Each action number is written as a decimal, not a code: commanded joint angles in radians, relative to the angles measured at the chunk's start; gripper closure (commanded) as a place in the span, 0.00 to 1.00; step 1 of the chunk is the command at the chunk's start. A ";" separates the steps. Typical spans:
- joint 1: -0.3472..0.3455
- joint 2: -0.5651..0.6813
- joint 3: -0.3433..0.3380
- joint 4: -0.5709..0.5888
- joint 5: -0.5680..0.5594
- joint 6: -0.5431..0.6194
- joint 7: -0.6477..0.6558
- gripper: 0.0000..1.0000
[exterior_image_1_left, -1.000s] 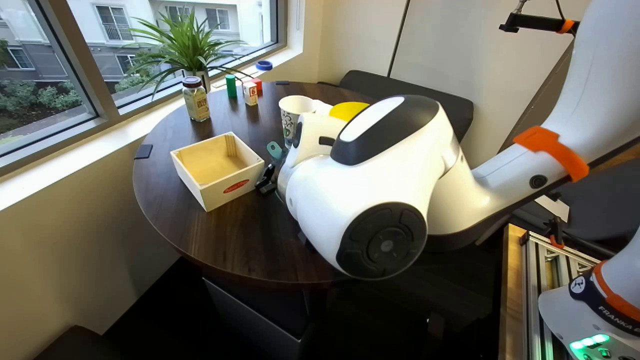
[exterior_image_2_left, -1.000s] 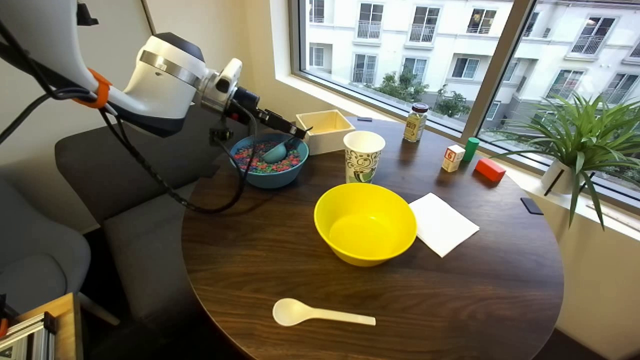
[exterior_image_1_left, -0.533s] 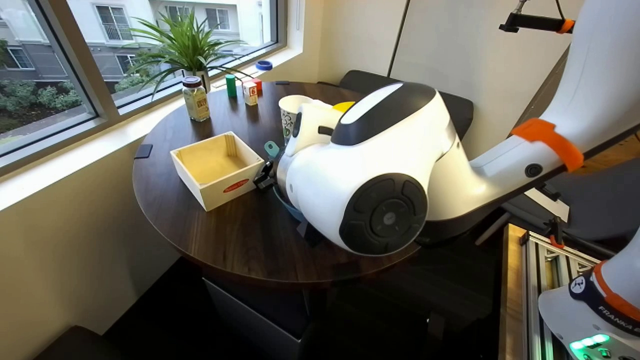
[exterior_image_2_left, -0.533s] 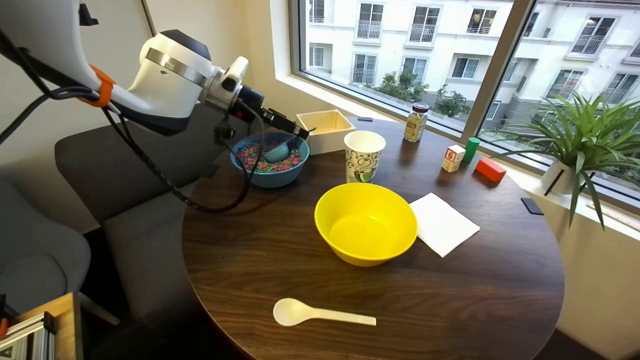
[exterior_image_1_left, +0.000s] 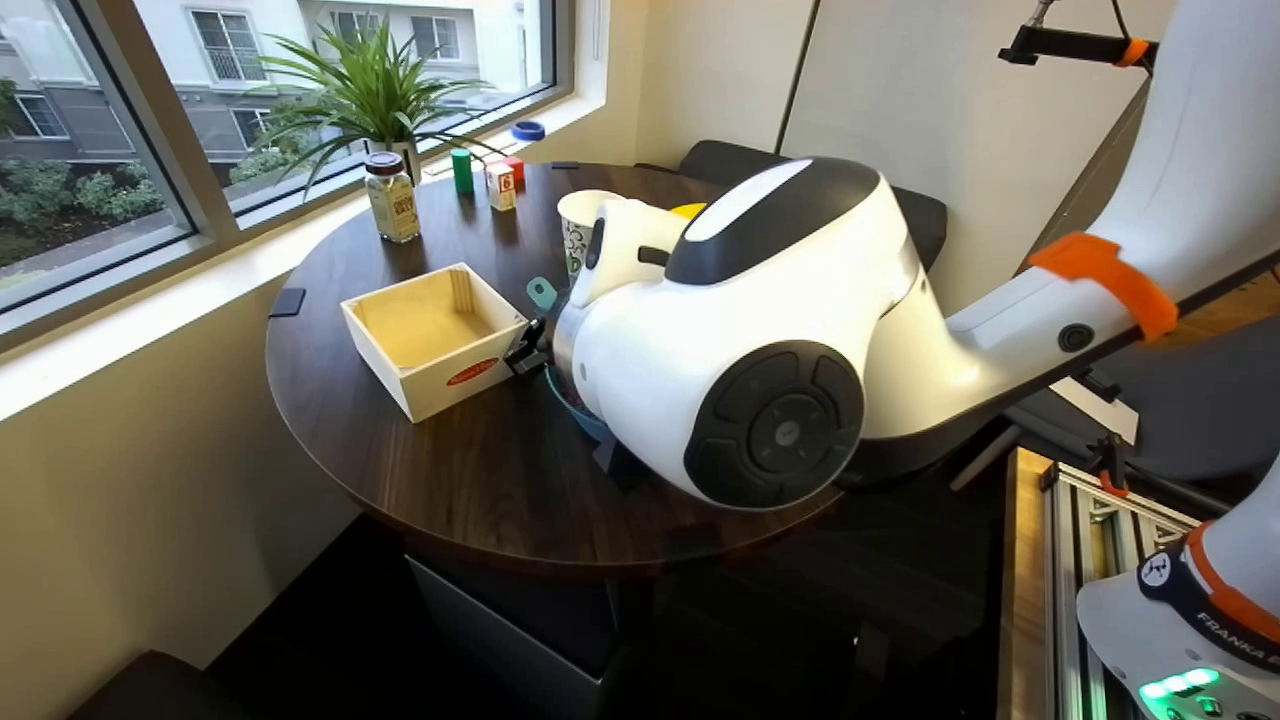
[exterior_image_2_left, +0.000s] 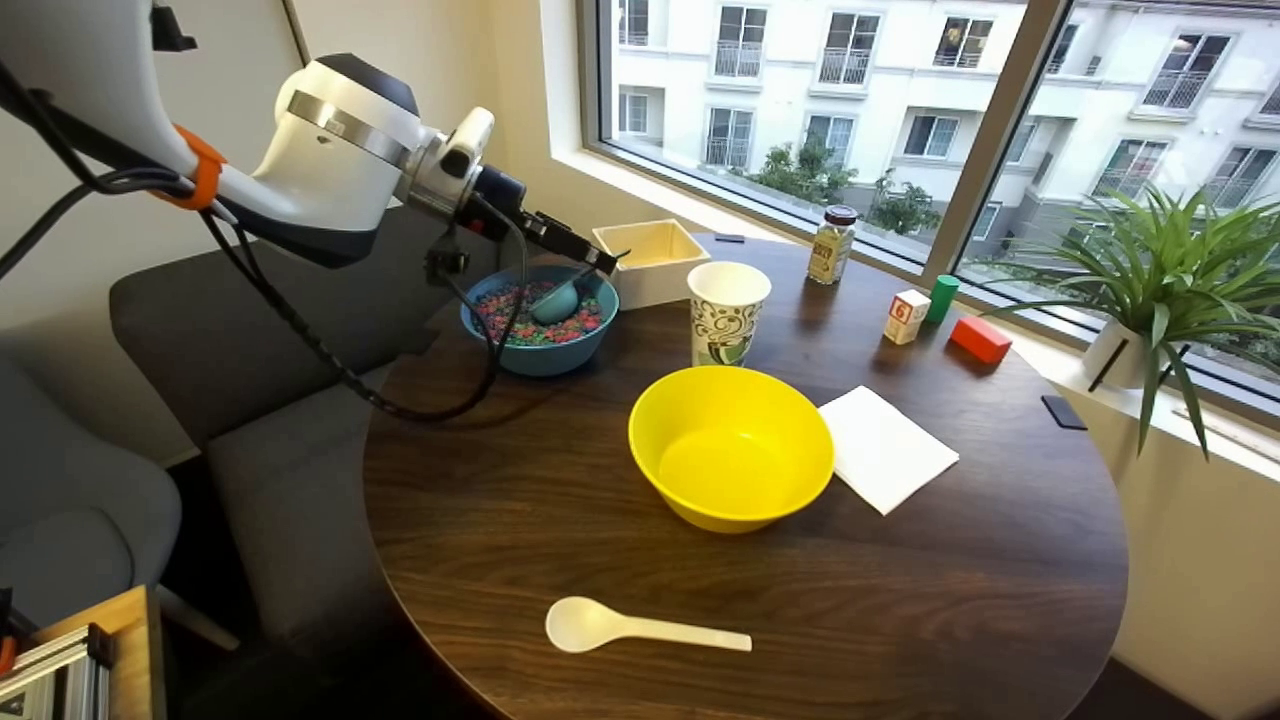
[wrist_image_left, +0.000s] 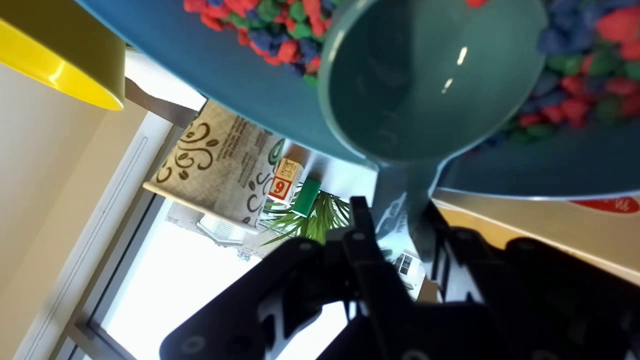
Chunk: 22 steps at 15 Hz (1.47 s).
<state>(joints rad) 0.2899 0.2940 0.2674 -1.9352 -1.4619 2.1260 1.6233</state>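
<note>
A teal scoop (wrist_image_left: 440, 95) shows large in the wrist view. Its cup rests in the blue bowl (wrist_image_left: 240, 80) among red, green and blue pieces (wrist_image_left: 285, 35), and its inside looks mostly bare. My gripper (wrist_image_left: 395, 207) has its fingers on either side of the scoop's handle, close against it. In exterior views the scoop's cup (exterior_image_2_left: 556, 303) sits in the bowl (exterior_image_2_left: 545, 358) and the handle's holed end (exterior_image_1_left: 541, 292) sticks out past the fingers. My fingers (exterior_image_2_left: 606, 262) are above the bowl's rim, near the wooden box (exterior_image_2_left: 655, 288). The contact itself is partly hidden.
A paper cup (exterior_image_2_left: 727, 315) and a yellow bowl (exterior_image_2_left: 730, 470) stand near the blue bowl. A white napkin (exterior_image_2_left: 890, 450), a pale spoon (exterior_image_2_left: 650, 629), a jar (exterior_image_2_left: 830, 250), a number block (exterior_image_2_left: 906, 318), a green cylinder (exterior_image_2_left: 942, 298) and a red block (exterior_image_2_left: 980, 340) are on the round table.
My wrist has risen slightly. The scoop's handle end has shifted a little up and left in an exterior view, along with the fingers. The other objects have not moved.
</note>
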 joint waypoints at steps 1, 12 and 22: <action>0.023 -0.049 0.005 -0.024 -0.006 -0.030 -0.031 0.94; 0.103 -0.021 0.032 -0.045 -0.080 -0.373 -0.204 0.94; 0.134 0.132 0.038 0.013 -0.146 -0.593 -0.218 0.94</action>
<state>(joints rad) 0.4094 0.3761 0.3036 -1.9611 -1.5820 1.5888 1.3940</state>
